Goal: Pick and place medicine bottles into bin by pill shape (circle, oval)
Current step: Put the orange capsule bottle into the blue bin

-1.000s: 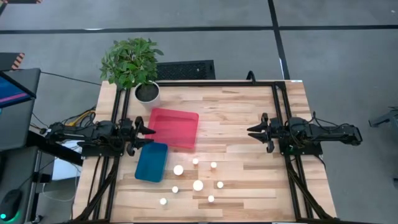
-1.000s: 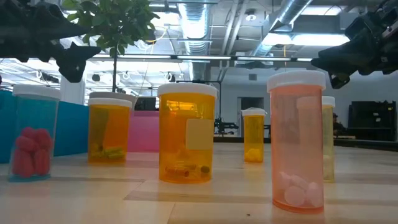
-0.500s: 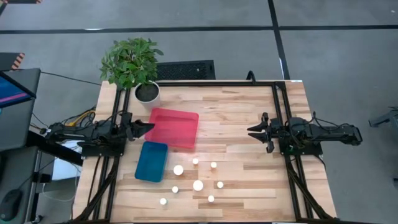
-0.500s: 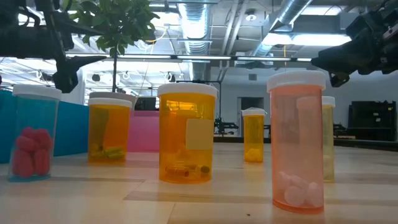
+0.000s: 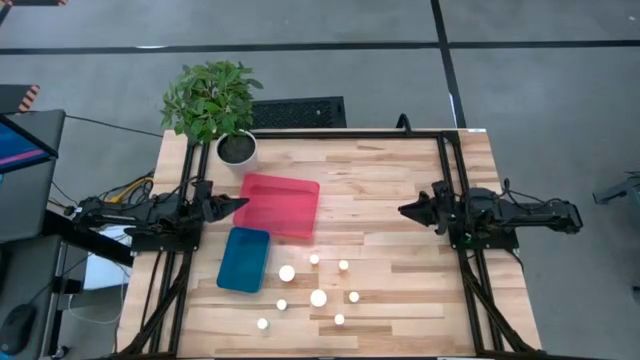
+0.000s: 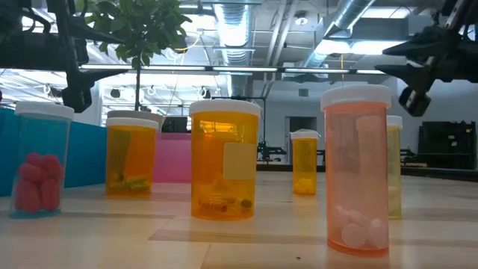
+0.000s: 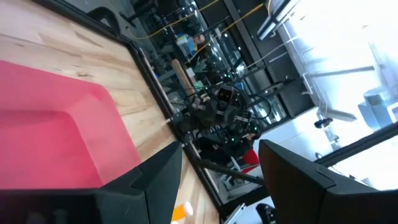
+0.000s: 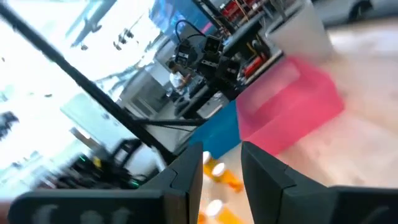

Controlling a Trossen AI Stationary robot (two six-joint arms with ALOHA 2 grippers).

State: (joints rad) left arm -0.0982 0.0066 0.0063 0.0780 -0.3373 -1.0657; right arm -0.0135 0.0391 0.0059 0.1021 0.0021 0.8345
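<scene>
Eight small translucent plastic medicine bottles with round white caps (image 5: pixel 318 297) are seen standing upright in a loose cluster on the near part of the pale wooden counter (image 5: pixel 390 170), just beside the blue rectangular plastic bin (image 5: pixel 244 259) and near the pink rectangular plastic bin (image 5: pixel 280 205). In the low view most are amber, one is pinkish (image 6: pixel 356 170) and one is blue (image 6: pixel 40 160), each holding only a few pills.

They are judged to be light, rigid and smooth-walled, so slipping and tipping are the likely risks; a hold across the cylindrical body just below the cap would be firmest.

The left pincer (image 5: pixel 232 204) hangs at the pink bin's left edge, its fingers parted and holding nothing. The right pincer (image 5: pixel 406 210) waits well apart from the bottles over the counter's right side, partly open and empty.
</scene>
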